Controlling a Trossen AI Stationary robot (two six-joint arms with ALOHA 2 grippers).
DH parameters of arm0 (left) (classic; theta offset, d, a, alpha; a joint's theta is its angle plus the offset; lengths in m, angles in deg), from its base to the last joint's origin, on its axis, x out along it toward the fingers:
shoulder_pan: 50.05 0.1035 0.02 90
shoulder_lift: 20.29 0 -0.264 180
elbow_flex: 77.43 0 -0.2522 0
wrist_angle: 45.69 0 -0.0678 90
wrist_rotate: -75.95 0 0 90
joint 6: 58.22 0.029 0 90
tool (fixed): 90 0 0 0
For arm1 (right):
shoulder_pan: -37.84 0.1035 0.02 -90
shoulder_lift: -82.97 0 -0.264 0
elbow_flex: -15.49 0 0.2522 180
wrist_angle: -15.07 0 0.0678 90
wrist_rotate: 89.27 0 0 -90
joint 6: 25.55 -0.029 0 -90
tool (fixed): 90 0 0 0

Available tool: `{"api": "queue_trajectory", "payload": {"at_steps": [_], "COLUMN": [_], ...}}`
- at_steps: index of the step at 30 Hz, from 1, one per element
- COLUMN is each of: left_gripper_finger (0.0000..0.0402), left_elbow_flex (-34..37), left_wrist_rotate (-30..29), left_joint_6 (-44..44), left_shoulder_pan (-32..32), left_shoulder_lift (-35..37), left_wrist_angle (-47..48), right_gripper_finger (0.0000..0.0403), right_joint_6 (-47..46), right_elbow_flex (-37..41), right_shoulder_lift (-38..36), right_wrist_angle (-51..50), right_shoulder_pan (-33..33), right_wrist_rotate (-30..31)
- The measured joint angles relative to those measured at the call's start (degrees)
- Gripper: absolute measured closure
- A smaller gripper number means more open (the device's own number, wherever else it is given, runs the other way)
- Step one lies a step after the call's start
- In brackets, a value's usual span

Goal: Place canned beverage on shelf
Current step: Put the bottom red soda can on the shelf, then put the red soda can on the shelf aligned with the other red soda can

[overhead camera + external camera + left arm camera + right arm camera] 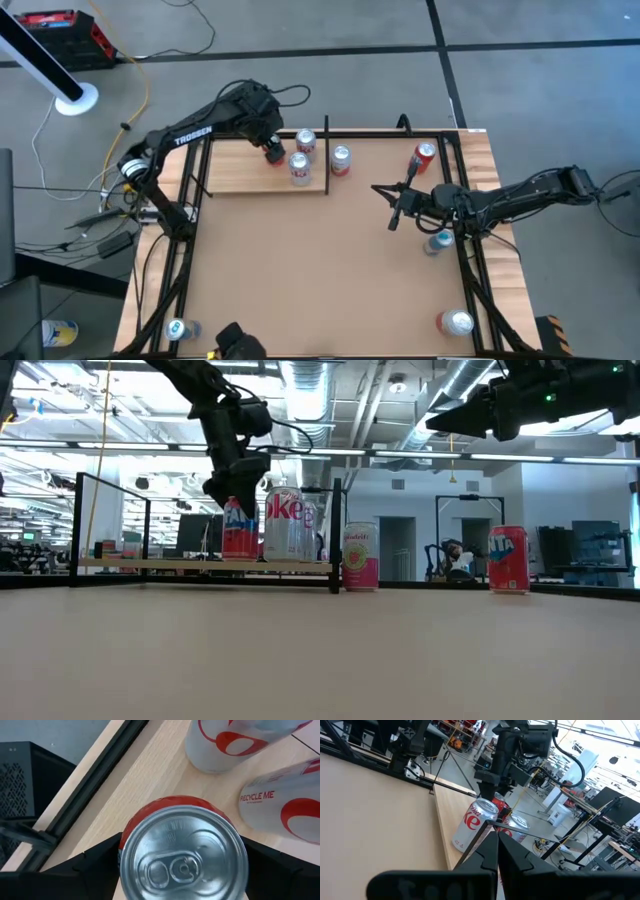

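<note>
Standing upright on the shelf [240, 172], the red can [238, 528] sits between the fingers of the left gripper [274, 152], which is opening to let it go; its silver top shows in the left wrist view. Two silver-and-red cans [306, 143] [299, 170] stand just beside it on the same panel. A pink can [341, 159] stands just off the shelf's right end. The right gripper [392, 205] hangs above the table [320, 270], clenched and empty.

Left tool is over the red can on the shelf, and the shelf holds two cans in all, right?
Not quite: the shelf holds three. The high view shows the left tool over the red can, with two silver cans beside it.
</note>
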State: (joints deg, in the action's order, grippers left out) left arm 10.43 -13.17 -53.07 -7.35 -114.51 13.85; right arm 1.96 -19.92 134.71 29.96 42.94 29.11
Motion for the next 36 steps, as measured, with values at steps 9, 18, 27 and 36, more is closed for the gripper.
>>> {"api": "queue_trajectory", "payload": {"at_steps": [9, 18, 27, 36], "left_gripper_finger": [0.0077, 0.0076, 0.0076, 0.0081], "left_elbow_flex": [-3.74, -18.15, -23.31, 11.12], "left_wrist_rotate": [-1.34, -2.25, 0.81, -20.31], "left_joint_6": [-0.49, -0.31, -3.38, -5.66], "left_shoulder_pan": [-0.04, -1.83, -4.92, -24.54], "left_shoulder_lift": [1.89, 1.91, 8.65, 31.17], "left_wrist_angle": [3.39, 16.07, 28.12, -11.79], "right_gripper_finger": [0.0374, 0.0374, 0.0374, 0.0374], "right_joint_6": [-0.02, -0.22, -3.93, -8.39], "right_elbow_flex": [0.00, 0.00, 0.00, 0.00], "right_shoulder_lift": [0.00, 0.00, 0.00, -0.02], "right_wrist_angle": [0.01, 0.02, -2.08, -2.83], "right_shoulder_pan": [0.00, 0.00, 0.00, 0.02], "right_wrist_rotate": [0.00, 0.00, 0.00, 0.10]}}
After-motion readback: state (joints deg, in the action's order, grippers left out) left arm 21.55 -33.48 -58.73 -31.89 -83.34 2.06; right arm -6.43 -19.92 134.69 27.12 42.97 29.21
